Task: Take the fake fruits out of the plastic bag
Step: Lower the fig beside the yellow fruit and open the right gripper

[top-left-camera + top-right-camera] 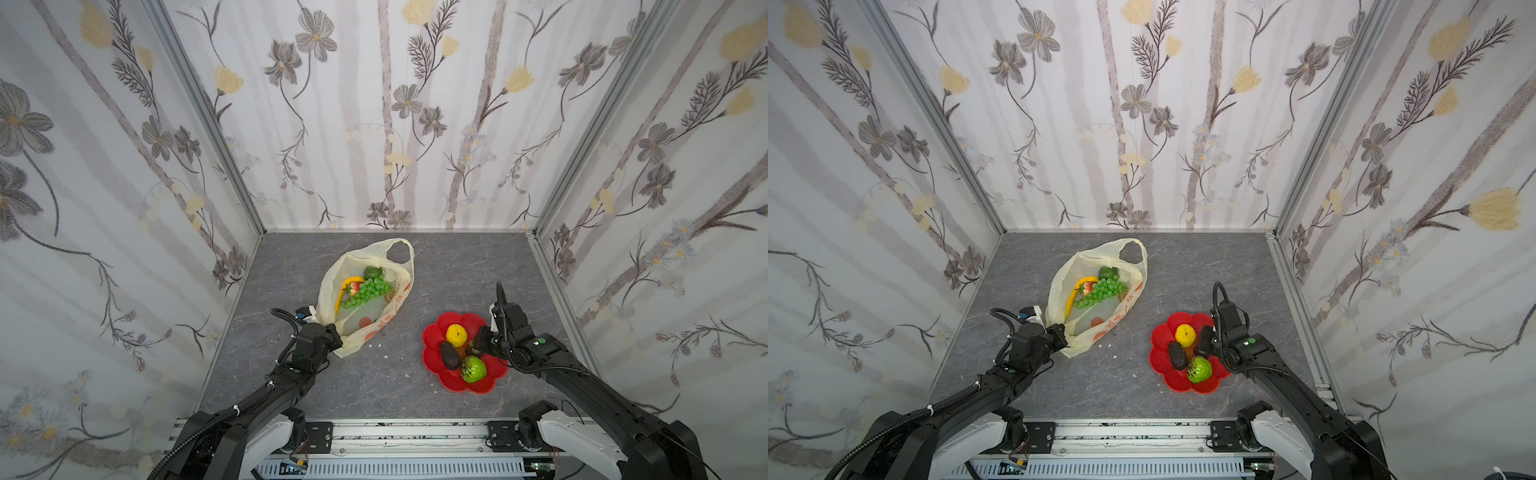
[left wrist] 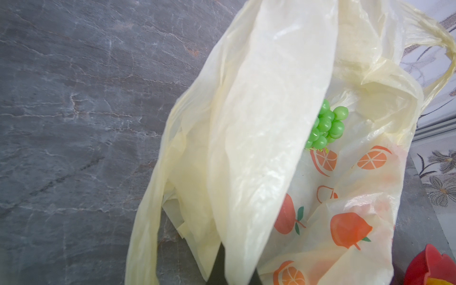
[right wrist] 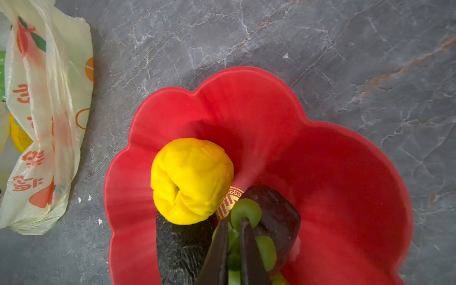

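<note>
Plastic bag [image 1: 357,318] rim between left fingers [image 2: 218,266]; right fingers [image 3: 217,254] tight on green piece [image 3: 245,209], low over plate [image 3: 345,172].

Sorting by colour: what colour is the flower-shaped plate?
The plate is red; right wrist view shows it best.

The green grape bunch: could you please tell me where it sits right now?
In both top views the green grape bunch lies inside the plastic bag, left of centre, beside the strawberry.
</note>
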`<state>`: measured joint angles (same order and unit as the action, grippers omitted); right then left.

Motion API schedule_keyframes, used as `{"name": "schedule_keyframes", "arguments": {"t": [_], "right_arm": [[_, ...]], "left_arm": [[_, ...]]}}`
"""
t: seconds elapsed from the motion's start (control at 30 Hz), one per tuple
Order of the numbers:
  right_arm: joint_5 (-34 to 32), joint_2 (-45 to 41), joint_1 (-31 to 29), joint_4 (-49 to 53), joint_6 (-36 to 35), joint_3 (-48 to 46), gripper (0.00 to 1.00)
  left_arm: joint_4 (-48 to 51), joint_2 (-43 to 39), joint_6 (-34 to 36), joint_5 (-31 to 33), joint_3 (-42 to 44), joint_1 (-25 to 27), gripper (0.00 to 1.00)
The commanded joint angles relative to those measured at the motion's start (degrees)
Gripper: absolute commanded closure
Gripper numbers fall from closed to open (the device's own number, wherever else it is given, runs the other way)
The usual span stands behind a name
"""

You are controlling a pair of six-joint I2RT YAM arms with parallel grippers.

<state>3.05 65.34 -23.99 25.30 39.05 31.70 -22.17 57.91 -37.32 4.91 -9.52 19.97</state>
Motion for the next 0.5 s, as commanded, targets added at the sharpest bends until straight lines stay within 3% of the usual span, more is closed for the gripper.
{"name": "schedule_keyframes", "arguments": {"t": [0.0,0.47], "right_arm": [[0.65,0.13,-0.89,-3.12,1.09,-0.15,0.96],[0.99,0.31,-4.66,-4.51,2.93,-0.41,0.95]], "left_arm": [[-1.47,0.18,0.14,0.45,-0.41,-0.10,1.00],[-1.47,0.10,0.10,0.36,-0.41,-0.10,1.00]]}}
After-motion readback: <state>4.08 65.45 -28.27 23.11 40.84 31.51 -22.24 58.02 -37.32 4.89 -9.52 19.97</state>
